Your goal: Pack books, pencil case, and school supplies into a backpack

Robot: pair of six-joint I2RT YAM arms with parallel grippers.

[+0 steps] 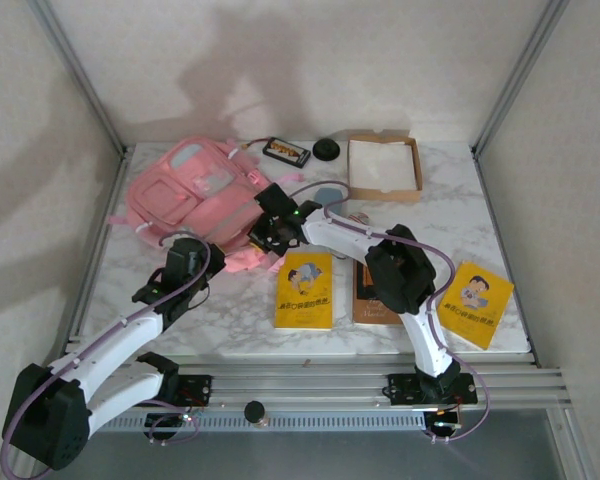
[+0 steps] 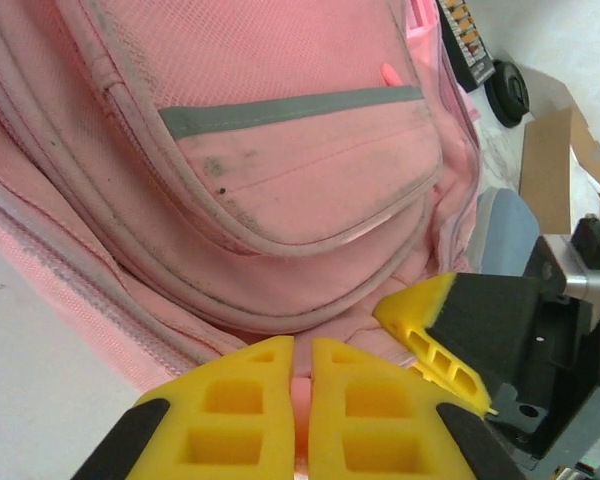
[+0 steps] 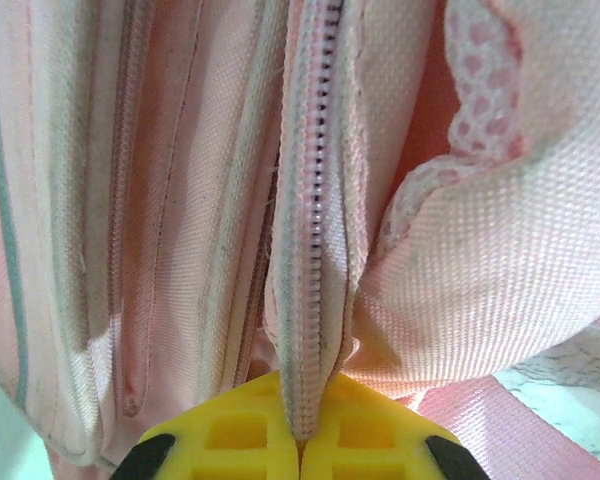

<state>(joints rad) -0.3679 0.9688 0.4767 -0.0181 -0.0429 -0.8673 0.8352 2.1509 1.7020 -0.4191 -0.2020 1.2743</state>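
The pink backpack (image 1: 185, 185) lies at the back left of the table. At its near edge my left gripper (image 1: 220, 254) is shut on a fold of its pink fabric (image 2: 302, 392), which shows between the yellow fingers (image 2: 230, 410). Just to the right, my right gripper (image 1: 263, 240) is shut on the backpack's zipper band (image 3: 315, 290), which runs up from between its fingertips (image 3: 302, 452). Two yellow books (image 1: 305, 290) (image 1: 475, 303) lie flat on the near table. A dark brown book (image 1: 365, 295) lies between them, partly under the right arm. A blue-grey pouch (image 1: 330, 192), possibly the pencil case, sits beside the backpack.
A shallow cardboard tray (image 1: 383, 167) with white lining stands at the back right. A black calculator-like item (image 1: 286, 151) and a black round object (image 1: 327, 150) lie at the back, behind the backpack. Metal frame posts stand at the table's far corners.
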